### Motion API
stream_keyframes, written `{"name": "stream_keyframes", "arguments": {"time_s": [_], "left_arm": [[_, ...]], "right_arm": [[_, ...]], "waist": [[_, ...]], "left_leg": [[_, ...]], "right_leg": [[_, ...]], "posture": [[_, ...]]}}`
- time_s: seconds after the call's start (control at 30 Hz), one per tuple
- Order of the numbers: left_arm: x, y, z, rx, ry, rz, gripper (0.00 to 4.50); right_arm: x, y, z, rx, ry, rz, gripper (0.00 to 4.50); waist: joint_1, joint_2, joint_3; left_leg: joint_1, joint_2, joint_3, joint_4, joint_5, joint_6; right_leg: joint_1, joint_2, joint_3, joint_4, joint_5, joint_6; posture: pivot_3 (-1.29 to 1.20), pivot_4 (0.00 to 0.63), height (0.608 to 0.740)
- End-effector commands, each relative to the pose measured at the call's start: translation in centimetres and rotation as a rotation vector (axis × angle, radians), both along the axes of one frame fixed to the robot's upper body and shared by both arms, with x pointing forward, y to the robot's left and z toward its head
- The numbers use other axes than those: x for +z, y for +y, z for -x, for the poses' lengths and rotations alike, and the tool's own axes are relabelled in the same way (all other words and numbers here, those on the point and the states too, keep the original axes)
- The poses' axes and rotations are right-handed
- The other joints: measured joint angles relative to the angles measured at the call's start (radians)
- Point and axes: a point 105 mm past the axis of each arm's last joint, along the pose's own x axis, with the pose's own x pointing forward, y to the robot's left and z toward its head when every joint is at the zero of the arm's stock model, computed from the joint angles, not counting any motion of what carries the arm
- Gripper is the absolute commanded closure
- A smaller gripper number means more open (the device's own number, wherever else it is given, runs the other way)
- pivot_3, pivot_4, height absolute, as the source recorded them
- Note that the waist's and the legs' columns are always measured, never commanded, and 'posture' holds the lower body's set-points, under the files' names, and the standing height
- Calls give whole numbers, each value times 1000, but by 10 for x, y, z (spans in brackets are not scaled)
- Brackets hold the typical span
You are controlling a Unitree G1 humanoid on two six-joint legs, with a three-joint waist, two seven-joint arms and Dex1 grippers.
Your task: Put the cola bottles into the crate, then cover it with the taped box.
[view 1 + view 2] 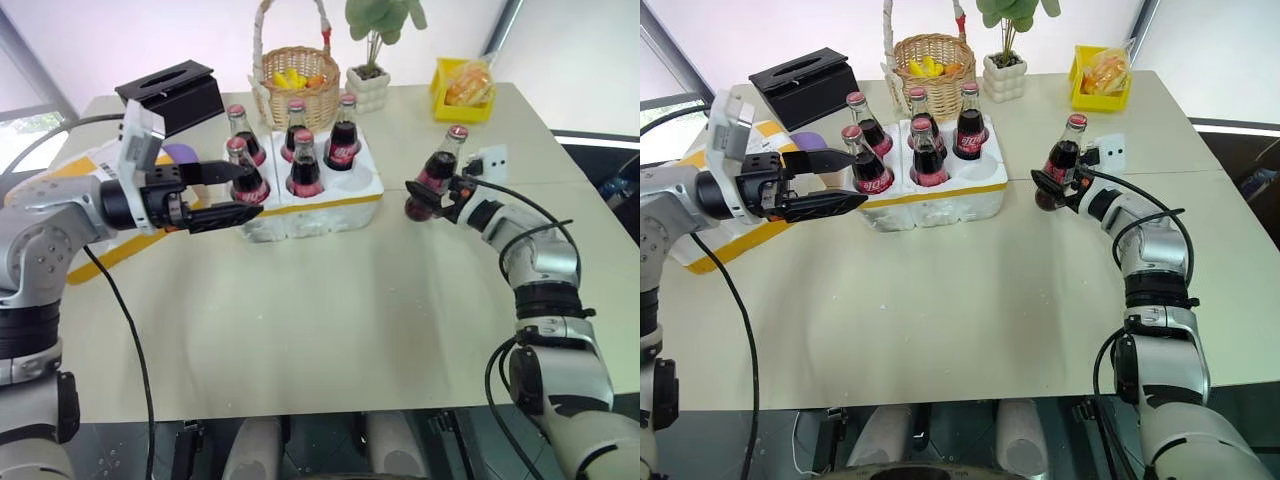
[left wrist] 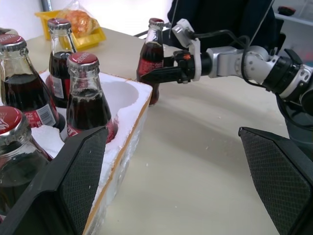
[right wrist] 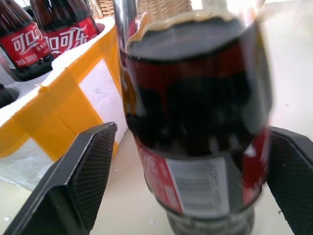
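The crate [image 1: 330, 213], a low white foam tray with a yellow strip, stands mid-table. Several cola bottles [image 1: 304, 162] with red labels stand in its wells; the front right well [image 2: 117, 93] is bare. One more cola bottle [image 1: 440, 165] stands upright on the table to the crate's right. My right gripper [image 1: 425, 200] is open around its lower body, a finger on each side [image 3: 93, 166]. My left gripper [image 1: 250, 190] hovers open at the crate's front left corner, next to the nearest bottle. The taped box [image 1: 715, 250] lies at far left, mostly hidden behind my left arm.
Behind the crate stand a wicker basket [image 1: 297, 85] and a potted plant [image 1: 370, 85]. A black tissue box [image 1: 170, 92] sits at back left, a yellow tray of snacks [image 1: 465, 90] at back right. Bare tabletop [image 1: 330, 310] stretches in front of the crate.
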Motion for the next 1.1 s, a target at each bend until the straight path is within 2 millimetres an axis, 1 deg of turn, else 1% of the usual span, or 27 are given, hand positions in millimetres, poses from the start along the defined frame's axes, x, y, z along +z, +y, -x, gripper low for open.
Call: {"name": "stream_keyframes", "arguments": {"time_s": [0.03, 0.1, 0.17, 0.27, 0.37, 0.43, 0.47, 0.53, 0.57, 0.63, 0.73, 0.9, 1.0, 1.1], "left_arm": [[13, 4, 6, 9, -53, 3, 0], [13, 5, 6, 11, -53, 4, 0], [13, 5, 6, 13, -52, 5, 0], [12, 6, 7, 17, -50, 7, 0], [11, 6, 8, 17, -45, 8, 0], [10, 7, 9, 18, -42, 8, 0], [10, 7, 9, 20, -41, 7, 0], [9, 7, 10, 22, -39, 7, 0], [9, 7, 10, 24, -40, 7, 0], [9, 7, 11, 26, -41, 7, 0], [9, 8, 12, 33, -44, 8, 0], [9, 9, 15, 44, -49, 10, 0], [9, 11, 16, 56, -53, 13, 0], [8, 12, 19, 65, -51, 14, 0]], "right_arm": [[19, 7, -2, 31, -63, -3, 1679], [23, 5, -2, 32, -74, 1, 1680], [34, 4, -1, 38, -103, 2, 1680], [65, 10, 3, 94, -175, -14, 1680], [97, 24, 9, 180, -249, -10, 1680], [114, 35, 13, 240, -282, -15, 1680], [126, 44, 17, 297, -304, -23, 1680], [141, 56, 25, 383, -342, -23, 1680], [152, 67, 33, 454, -371, -21, 1680], [162, 79, 42, 536, -402, -14, 1680], [164, 93, 49, 620, -399, -13, 1680], [141, 113, 45, 659, -348, 43, 1680], [132, 117, 43, 664, -350, 53, 1680], [128, 116, 31, 605, -340, 40, 1680]], "waist": [[-1, 0, 0], [-1, 0, 0], [-1, 0, 0], [-1, 0, 0], [-2, 2, 1], [-2, 2, 1], [-2, 2, 1], [0, 2, 1], [1, 2, 1], [1, 2, 1], [2, 1, 1], [2, 1, 1], [1, 1, 1], [1, 1, 1]], "left_leg": [[0, 0, 0, 0, 0, 0], [0, 0, 0, 0, 0, 0], [0, 0, 0, 0, 0, 0], [0, 0, 0, 0, 0, 0], [0, 0, 0, 0, 0, 0], [0, 0, 1, -1, 0, 0], [0, 0, 1, -1, 0, 0], [0, 0, 0, -2, 0, 0], [0, 0, 0, -2, 0, 0], [0, 0, 0, -3, 0, 0], [-1, 0, 0, -3, 0, 0], [-1, 0, 0, -1, 0, 0], [-1, 0, 0, -1, 0, 0], [-1, 0, 0, -1, 0, 0]], "right_leg": [[0, 0, 0, 0, 0, 0], [0, 0, 0, 0, 0, 0], [0, 0, 0, 0, 0, 0], [0, 0, 0, 0, 0, 0], [0, 0, 0, 0, 0, 0], [-1, 0, 0, 0, 0, 0], [-1, 0, 0, 0, 0, 0], [-1, 0, 0, 0, 0, 0], [-1, 0, 0, 0, 0, 0], [-1, 0, 0, 0, 0, 0], [-1, 0, 0, -1, 0, 0], [-1, 0, 0, 0, 0, 0], [-1, 0, 0, 0, 0, 0], [-1, 0, 0, 0, 0, 0]], "posture": [[0, 150, 740], [0, 150, 740], [0, 150, 740], [0, 150, 740], [0, 150, 740], [0, 150, 740], [0, 150, 740], [0, 150, 740], [0, 150, 740], [0, 150, 740], [0, 150, 740], [0, 150, 740], [0, 150, 740], [0, 150, 740]]}}
